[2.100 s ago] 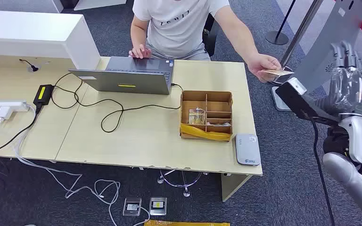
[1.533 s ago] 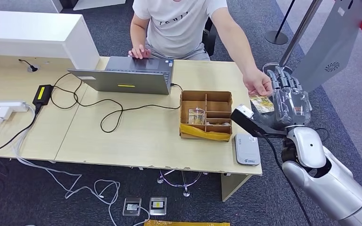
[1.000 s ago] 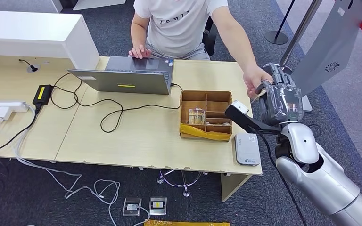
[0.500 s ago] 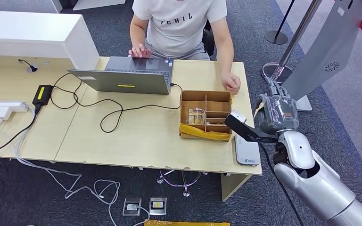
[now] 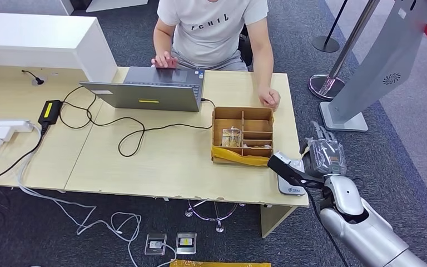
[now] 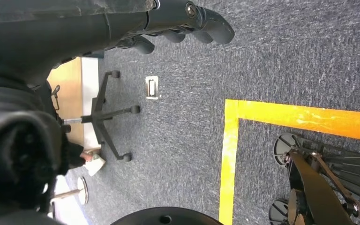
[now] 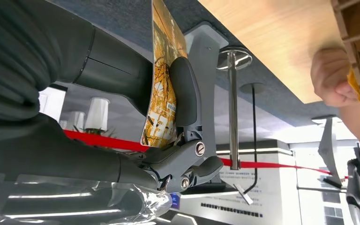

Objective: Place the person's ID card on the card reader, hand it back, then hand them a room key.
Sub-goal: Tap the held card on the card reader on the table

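My right hand (image 5: 323,157) hangs just off the table's front right corner, beside the grey card reader (image 5: 293,188). The dark wrist mount hides part of the reader. In the right wrist view the yellow-patterned ID card (image 7: 163,79) stands on edge, pinched between the thumb and the fingers (image 7: 185,93). The person sits across the table, one hand (image 5: 269,99) resting by the cardboard compartment box (image 5: 243,136), the other on the laptop (image 5: 150,89). My left hand (image 6: 178,21) hangs over the carpet and holds nothing.
Black cables (image 5: 128,136) and a power brick (image 5: 50,111) lie on the left of the table (image 5: 161,167). A white counter block (image 5: 39,44) stands at the back left. A sign stand (image 5: 344,119) and a stanchion base (image 5: 327,84) stand on the carpet to the right.
The person held out the card, my right hand took it and came down from shoulder height to the card reader. The person's arm drew back and now rests on the table.
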Tool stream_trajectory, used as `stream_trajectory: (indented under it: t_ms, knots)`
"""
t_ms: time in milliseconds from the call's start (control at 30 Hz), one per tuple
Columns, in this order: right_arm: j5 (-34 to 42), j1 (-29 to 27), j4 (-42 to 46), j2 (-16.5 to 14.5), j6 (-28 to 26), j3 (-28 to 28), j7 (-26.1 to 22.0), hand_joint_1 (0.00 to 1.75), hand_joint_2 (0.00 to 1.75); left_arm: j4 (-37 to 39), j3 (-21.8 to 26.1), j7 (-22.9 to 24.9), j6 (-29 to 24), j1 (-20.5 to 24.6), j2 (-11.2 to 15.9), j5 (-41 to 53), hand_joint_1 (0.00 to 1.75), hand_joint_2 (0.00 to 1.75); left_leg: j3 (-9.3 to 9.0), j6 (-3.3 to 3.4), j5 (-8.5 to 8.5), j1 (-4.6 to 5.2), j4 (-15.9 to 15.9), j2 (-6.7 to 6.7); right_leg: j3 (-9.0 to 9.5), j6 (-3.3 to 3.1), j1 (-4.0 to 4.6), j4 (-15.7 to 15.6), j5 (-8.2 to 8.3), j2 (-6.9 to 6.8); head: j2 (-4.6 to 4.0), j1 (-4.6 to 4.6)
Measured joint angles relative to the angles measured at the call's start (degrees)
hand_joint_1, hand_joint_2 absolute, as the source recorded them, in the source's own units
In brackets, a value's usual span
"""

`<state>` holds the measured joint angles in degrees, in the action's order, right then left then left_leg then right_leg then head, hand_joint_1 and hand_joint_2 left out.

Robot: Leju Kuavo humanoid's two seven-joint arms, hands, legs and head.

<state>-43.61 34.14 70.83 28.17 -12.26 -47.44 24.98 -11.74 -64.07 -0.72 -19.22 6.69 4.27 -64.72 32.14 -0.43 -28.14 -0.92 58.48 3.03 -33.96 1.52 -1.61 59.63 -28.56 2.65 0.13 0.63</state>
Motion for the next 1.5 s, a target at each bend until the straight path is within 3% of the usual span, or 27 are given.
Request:
stream_trajectory:
  t_ms: [933,1500]
  knots:
    - [2.6,-4.0,-4.7,-3.0,-2.1,-1.1,-1.8,1.75,1.75,0.0,-1.9,1.4,0.9,0.0,0.1,1.3,0.0,0.0,-0.01,0.0,0.0,0.0,0.0,-0.02,0.0,0.0,0.0,0.0,0.0,0.03,0.0,0.0]
    - [11.7,-4.1,-8.2,-5.4,-6.3,-1.8,-3.4,1.75,1.75,-0.1,-2.6,2.0,-0.2,0.0,0.1,-0.1,0.0,0.0,-0.07,-0.02,-0.01,0.0,0.0,-0.11,0.02,0.0,0.0,0.0,0.0,0.04,0.0,0.01]
